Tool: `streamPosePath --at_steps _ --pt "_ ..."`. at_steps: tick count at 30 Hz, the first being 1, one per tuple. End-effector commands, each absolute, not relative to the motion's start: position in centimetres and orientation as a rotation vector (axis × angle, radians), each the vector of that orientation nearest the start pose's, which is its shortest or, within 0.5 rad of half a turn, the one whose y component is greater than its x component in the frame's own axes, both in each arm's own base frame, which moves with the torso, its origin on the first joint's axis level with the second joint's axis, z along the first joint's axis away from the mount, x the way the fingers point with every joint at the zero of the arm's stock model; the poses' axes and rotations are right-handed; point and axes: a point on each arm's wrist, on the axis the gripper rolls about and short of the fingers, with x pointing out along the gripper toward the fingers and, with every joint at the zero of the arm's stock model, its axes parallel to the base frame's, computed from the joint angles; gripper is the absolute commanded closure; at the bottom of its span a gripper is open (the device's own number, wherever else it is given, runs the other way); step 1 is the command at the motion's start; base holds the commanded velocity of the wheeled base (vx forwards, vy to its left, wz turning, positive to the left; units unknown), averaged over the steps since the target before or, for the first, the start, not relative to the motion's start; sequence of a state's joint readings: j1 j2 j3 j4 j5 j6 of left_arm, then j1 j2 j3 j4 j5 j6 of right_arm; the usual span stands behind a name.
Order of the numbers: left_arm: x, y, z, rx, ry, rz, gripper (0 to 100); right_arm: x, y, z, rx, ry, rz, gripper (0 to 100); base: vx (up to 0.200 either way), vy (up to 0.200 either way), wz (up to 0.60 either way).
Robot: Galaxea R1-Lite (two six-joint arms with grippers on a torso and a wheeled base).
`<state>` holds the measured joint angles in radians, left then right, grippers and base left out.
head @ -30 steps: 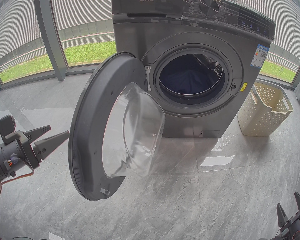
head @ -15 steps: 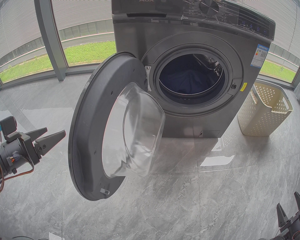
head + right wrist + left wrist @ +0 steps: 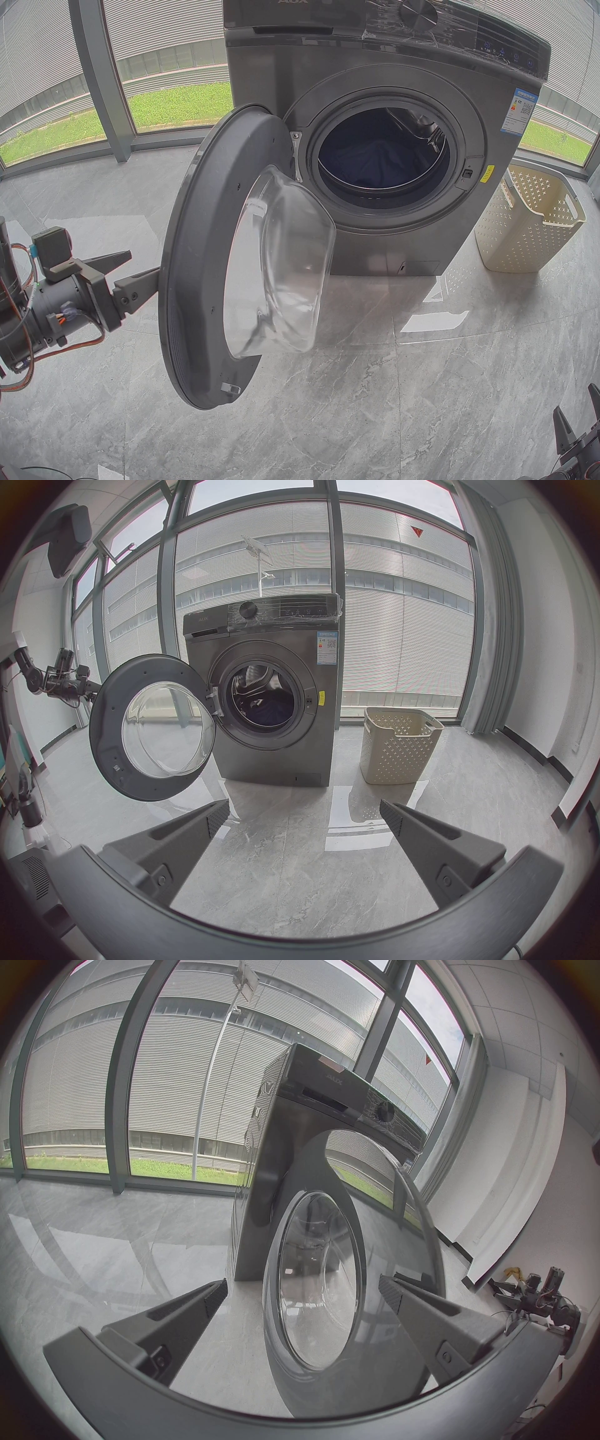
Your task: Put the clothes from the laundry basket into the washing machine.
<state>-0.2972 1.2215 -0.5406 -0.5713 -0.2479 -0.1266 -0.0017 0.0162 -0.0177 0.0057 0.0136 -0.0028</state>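
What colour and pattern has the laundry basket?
The laundry basket is cream, its walls dotted with small holes; the right wrist view shows it best.

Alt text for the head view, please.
A grey front-loading washing machine has its round glass-windowed door swung open, dark blue clothes inside. The open left claw sits at the door's outer rim; a cream perforated plastic laundry basket stands right of the machine.

Glossy grey washing machine [image 3: 387, 69], perforated plastic laundry basket [image 3: 528, 225], polished marble floor [image 3: 387, 400]
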Motion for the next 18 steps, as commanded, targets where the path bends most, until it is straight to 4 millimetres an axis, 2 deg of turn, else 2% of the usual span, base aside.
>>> streamPosePath --at_steps 1,12,18 --pt "18.8 -7.8 20.9 -0.105 0.175 -0.568 0 -2.3 0.0 7.6 -0.003 0.003 0.012 0 0.000 0.000 0.00" --pt "21.6 -11.0 22.0 -0.102 0.141 -0.612 0 -2.3 0.0 7.6 -0.003 0.003 0.011 0 0.000 0.000 0.00" --pt "24.2 -12.5 22.3 -0.108 0.118 -0.586 0 -2.3 0.0 7.6 -0.003 0.002 0.011 0 0.000 0.000 0.00"
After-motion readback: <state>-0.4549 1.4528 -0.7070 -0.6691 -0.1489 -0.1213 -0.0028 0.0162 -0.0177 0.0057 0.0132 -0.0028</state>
